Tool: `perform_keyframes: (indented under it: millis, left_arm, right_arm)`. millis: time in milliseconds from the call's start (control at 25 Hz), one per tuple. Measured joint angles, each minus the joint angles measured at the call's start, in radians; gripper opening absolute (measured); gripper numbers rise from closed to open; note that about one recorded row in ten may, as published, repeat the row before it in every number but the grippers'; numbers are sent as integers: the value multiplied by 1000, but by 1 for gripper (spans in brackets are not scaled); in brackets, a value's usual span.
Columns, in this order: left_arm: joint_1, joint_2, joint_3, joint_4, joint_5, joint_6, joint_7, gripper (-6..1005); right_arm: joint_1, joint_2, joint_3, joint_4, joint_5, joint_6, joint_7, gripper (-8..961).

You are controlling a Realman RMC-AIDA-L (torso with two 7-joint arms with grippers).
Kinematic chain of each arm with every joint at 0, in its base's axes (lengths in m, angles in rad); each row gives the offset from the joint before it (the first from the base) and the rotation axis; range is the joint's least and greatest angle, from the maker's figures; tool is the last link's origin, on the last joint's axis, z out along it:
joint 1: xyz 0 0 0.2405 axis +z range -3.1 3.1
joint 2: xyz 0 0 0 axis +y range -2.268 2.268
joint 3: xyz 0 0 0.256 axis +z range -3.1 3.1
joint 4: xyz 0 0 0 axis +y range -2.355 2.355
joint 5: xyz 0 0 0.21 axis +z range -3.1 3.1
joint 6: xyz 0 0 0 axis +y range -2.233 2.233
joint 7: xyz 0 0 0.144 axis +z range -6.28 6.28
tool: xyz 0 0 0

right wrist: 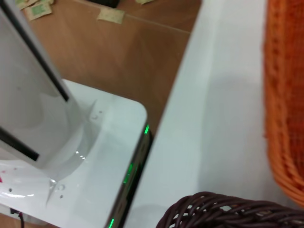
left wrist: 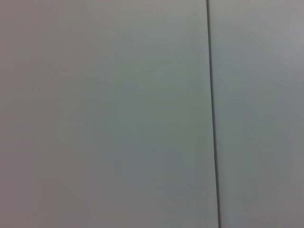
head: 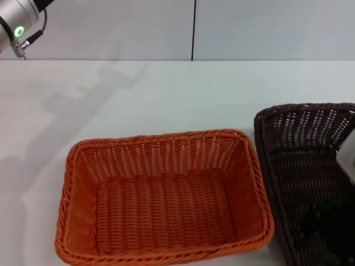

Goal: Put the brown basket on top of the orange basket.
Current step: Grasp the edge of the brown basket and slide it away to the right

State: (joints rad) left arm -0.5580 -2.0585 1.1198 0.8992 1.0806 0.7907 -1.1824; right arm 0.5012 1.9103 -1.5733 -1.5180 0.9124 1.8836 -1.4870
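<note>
Sitting on the white table (head: pixel 166 88), the orange basket (head: pixel 161 199) lies flat, long axis across the view, front rim clipped by the frame edge. Just to its right, rims nearly touching, we see the brown basket (head: pixel 305 166), long axis running front to back, cut off at right and bottom. A dark blurred shape inside its near corner is probably the right gripper (head: pixel 327 227); we cannot tell if its fingers are apart or together. Behind both baskets the tabletop runs to the wall. Left arm (head: pixel 19 22) is parked high at far left, gripper out of view.
</note>
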Motion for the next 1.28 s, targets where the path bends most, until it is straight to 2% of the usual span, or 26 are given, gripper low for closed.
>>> perform_keyframes:
  millis: [240, 400, 480, 640, 680, 760, 800, 840, 880, 920, 960, 1000, 1040, 1080, 1120, 1200, 1280]
  left_arm:
    - [5, 0, -23, 1, 0, 0, 0, 799]
    - [7, 1, -45, 0, 4, 0, 1, 799]
    - [8, 2, -52, -3, 4, 0, 5, 799]
    - [0, 4, -59, -21, 4, 1, 26, 799]
    - [-5, 4, -64, -26, 4, 1, 29, 799]
    - [-6, 4, -65, -26, 4, 2, 29, 799]
    - [-7, 5, -67, -27, 2, 3, 30, 799]
    - [-7, 5, -67, -27, 2, 3, 30, 799]
    - [-7, 5, -69, -26, 1, 4, 30, 799]
    - [-7, 5, -69, -26, 1, 4, 30, 799]
    - [-7, 5, -71, -26, 0, 4, 30, 799]
    - [-7, 5, -75, -26, 0, 3, 30, 799]
    - [-7, 5, -75, -26, 0, 3, 30, 799]
    - [-7, 4, -78, -31, -1, 3, 33, 799]
    - [-7, 4, -78, -31, -1, 3, 33, 799]
    - [-7, 3, -79, -41, -3, 2, 40, 799]
    - [-8, 2, -78, -42, -3, 2, 40, 799]
  right_arm:
    - [-32, -15, -80, -61, 66, 2, 27, 445]
    - [-32, -45, -125, -71, 161, 6, 55, 441]
    - [-28, -55, -128, -74, 187, 7, 67, 440]
    - [-27, -59, -77, -72, 188, 3, 75, 436]
    - [-24, -59, -17, -68, 183, -1, 75, 435]
    - [-21, -60, 23, -63, 181, -1, 73, 433]
    - [-8, -60, 104, -51, 172, -2, 65, 433]
    - [-8, -60, 104, -51, 172, -2, 65, 432]
    - [14, -56, 188, -21, 140, -5, 49, 431]
    - [14, -56, 188, -21, 140, -5, 49, 430]
    - [30, -50, 226, 2, 116, -7, 35, 429]
    - [71, -26, 323, 67, 38, -15, -6, 428]
    - [71, -26, 323, 67, 38, -15, -6, 427]
    - [123, 5, 436, 148, -62, -24, -66, 426]
    - [123, 5, 436, 148, -62, -24, -66, 425]
    - [192, 25, 550, 254, -168, -51, -134, 424]
    - [218, 26, 585, 304, -193, -87, -152, 422]
